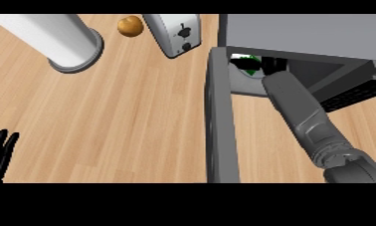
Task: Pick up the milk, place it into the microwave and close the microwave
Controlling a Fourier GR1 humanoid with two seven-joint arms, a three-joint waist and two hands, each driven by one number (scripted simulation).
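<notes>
Milk (245, 64) sits inside the microwave (294, 33), a small white carton with a green mark, showing just left of the right hand (273, 63) in the dark opening. Only a bit of black from that hand shows at the end of the grey right forearm (301, 110), which reaches up from the lower right corner into the oven, so whether its fingers are apart, together or wrapped round the carton cannot be told from this view; the carton lies right beside them, and contact cannot be judged either. The microwave door (220, 120) stands open, a long grey slab running down the counter to the left of the right forearm. Further left of that hand, past the door's top end, a toaster (175, 33) stands tilted in the view, with a small round brown object (131, 26) just beyond it and a tall white cylinder (58, 38) on a grey base further left again. The left hand (7, 148) rests far from all this at the view's left edge, its black fingers straight and pointing up, apart from one another, holding nothing. The wooden counter (132, 115) lies between the two hands.
</notes>
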